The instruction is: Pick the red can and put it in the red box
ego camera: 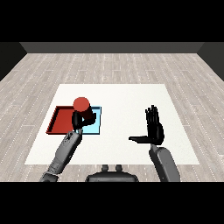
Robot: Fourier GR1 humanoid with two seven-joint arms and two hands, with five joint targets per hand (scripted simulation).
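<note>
The red can (81,104) is held up in my left hand (82,119), whose fingers curl round its lower part. It hangs above the seam between the red tray (60,120) and the light blue tray (94,127), over the blue tray's left part. My right hand (154,130) stands open on the right side of the table, fingers straight up and thumb pointing left, holding nothing.
The two trays lie side by side on the left half of the white table (127,100). My left forearm (64,152) comes in from the lower left, the right forearm (165,164) from the lower right.
</note>
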